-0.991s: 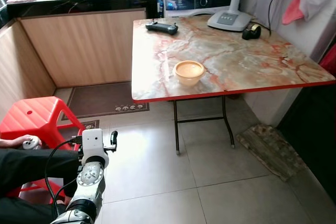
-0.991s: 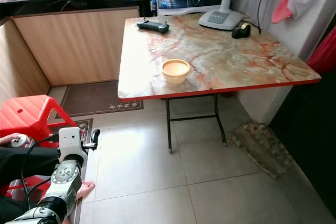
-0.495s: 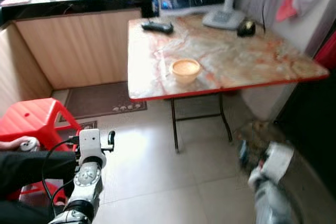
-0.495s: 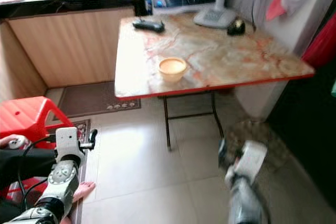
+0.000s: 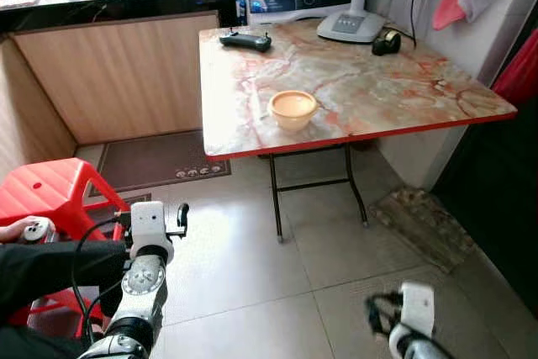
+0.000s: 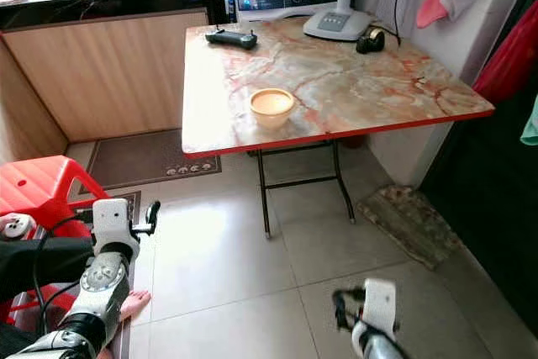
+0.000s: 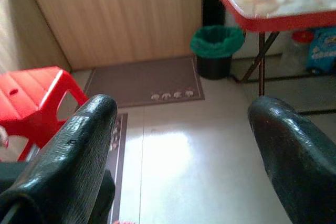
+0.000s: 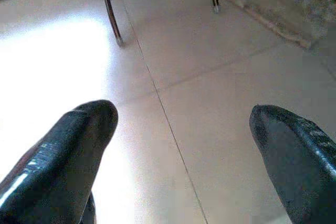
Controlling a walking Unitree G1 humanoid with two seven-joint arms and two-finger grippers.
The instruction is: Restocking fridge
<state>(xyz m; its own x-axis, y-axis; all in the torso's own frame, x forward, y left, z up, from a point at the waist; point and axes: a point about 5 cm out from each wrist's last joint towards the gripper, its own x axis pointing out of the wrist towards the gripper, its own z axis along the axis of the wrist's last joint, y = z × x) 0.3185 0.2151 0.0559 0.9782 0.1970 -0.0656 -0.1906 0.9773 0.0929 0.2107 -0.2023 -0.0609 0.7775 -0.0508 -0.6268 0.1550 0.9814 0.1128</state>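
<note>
My left gripper (image 5: 152, 213) hangs low at the left over the tiled floor, open, with nothing between its fingers (image 7: 79, 145). At the lower right my right gripper (image 5: 402, 315) is also low above the floor, open and empty, its fingers (image 8: 79, 145) spread wide. A beige bowl (image 5: 292, 109) stands near the front edge of the marble-topped folding table (image 5: 395, 90). A black remote (image 5: 245, 39) lies at the table's far left corner.
A fan base (image 5: 353, 24) and a pair of headphones stand at the table's back. A red stool (image 5: 50, 191) and a person's black trouser leg are close at my left. A green bin (image 7: 216, 43) sits under the table; mats (image 5: 155, 157) lie on the floor.
The right arm came into view at the lower right half a second ago and now sits lower in the picture. The camera has shifted slightly. The left arm has kept its place.
</note>
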